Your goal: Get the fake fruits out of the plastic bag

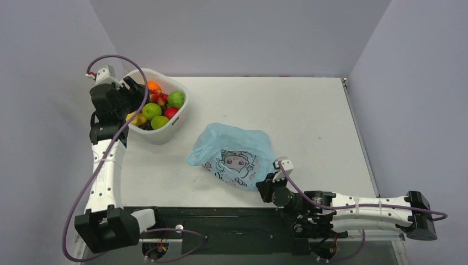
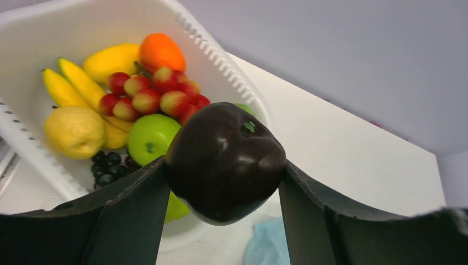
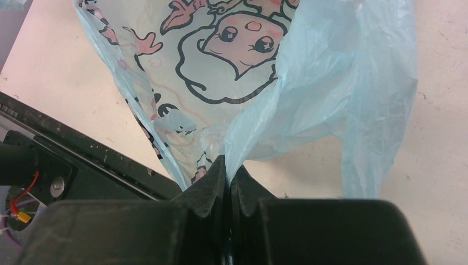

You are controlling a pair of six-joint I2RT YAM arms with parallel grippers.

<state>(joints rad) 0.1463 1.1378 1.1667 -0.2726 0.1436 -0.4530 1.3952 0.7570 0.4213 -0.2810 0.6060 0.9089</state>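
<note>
My left gripper (image 2: pixel 225 176) is shut on the dark purple-black round fruit (image 2: pixel 225 160) and holds it above the left rim of the white basket (image 1: pixel 165 132). In the top view the left gripper (image 1: pixel 132 91) is over the basket's left side. The orange (image 2: pixel 161 51), the red grape bunch (image 2: pixel 157 93) and a dark grape bunch (image 2: pixel 107 165) lie in the basket. The light-blue plastic bag (image 1: pixel 234 154) with a cartoon drawing lies mid-table. My right gripper (image 3: pixel 229 168) is shut on the bag's near edge (image 3: pixel 243 138); it shows in the top view (image 1: pixel 269 185) too.
The basket also holds bananas (image 2: pixel 72 83), a lemon (image 2: pixel 74 131), green apples (image 2: pixel 150 137) and red fruits (image 1: pixel 170 112). A black rail (image 1: pixel 221 212) runs along the table's near edge. Grey walls close in the left, back and right.
</note>
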